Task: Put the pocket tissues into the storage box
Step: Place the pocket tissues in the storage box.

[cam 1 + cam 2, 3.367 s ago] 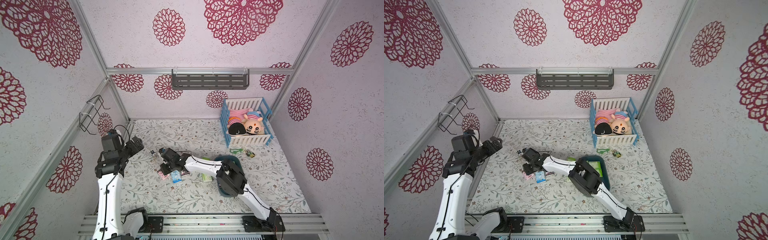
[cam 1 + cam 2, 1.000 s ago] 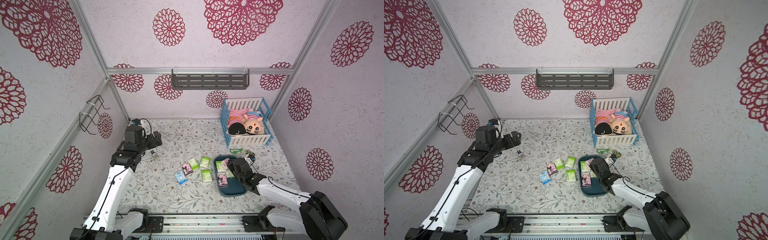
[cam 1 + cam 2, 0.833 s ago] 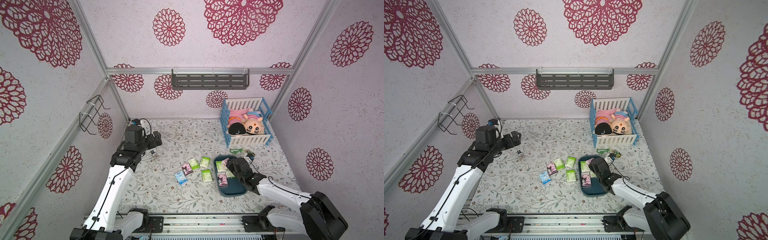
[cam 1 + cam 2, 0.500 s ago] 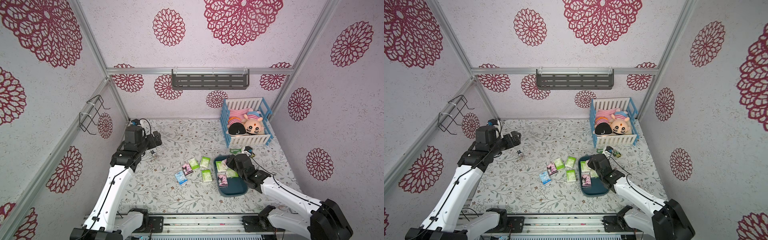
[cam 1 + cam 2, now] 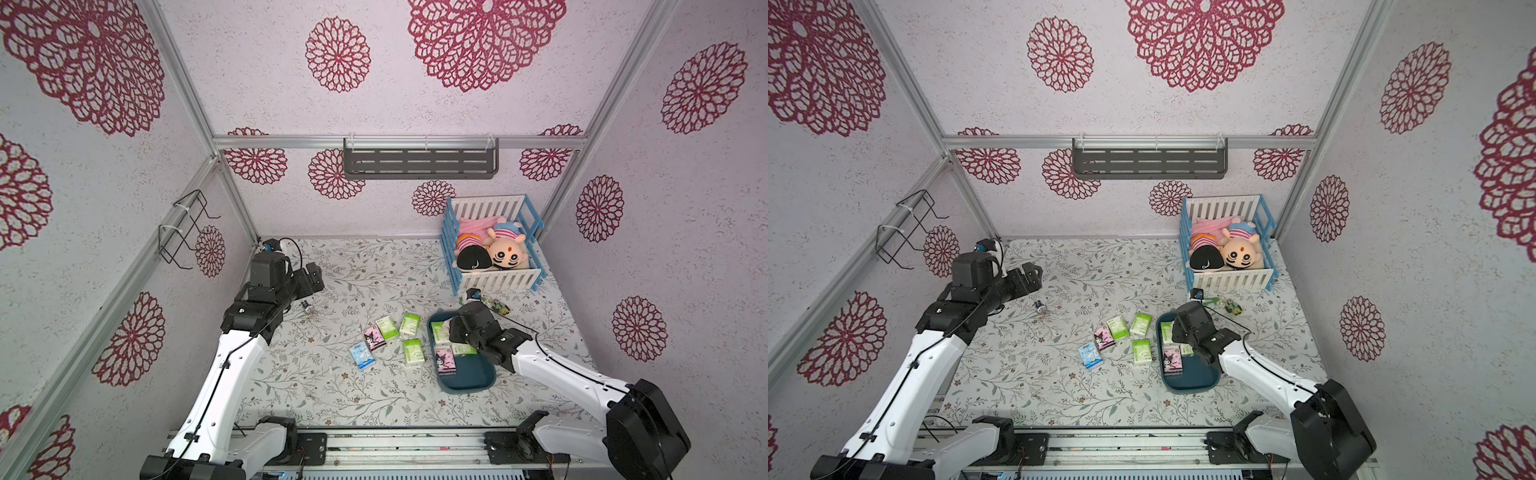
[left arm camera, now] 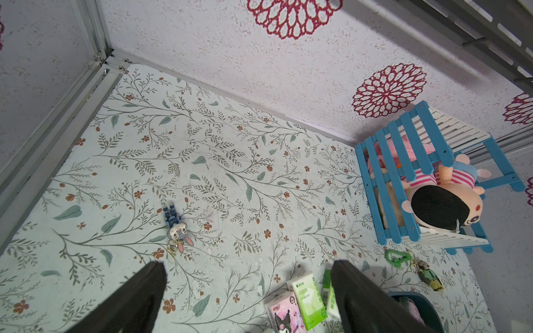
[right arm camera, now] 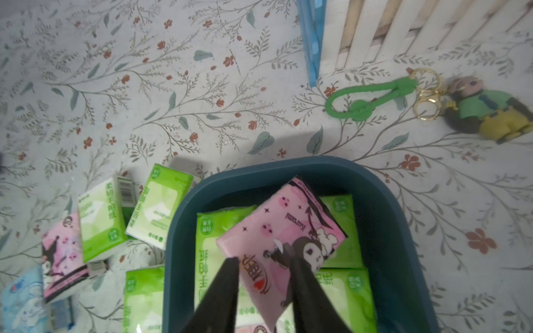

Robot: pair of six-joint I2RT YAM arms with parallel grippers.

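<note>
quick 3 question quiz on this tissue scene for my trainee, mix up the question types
1. How many soft rectangular pocket tissue packs lie on the floral tabletop, outside the dark teal plastic storage tub?
2. True or false: the left end effector grips a pack.
3. What lies tilted over the green packs inside the tub? A) pink cartoon-print pack B) light blue pack C) green keyring

Key: 1) five 2) false, it is open and empty 3) A
</note>
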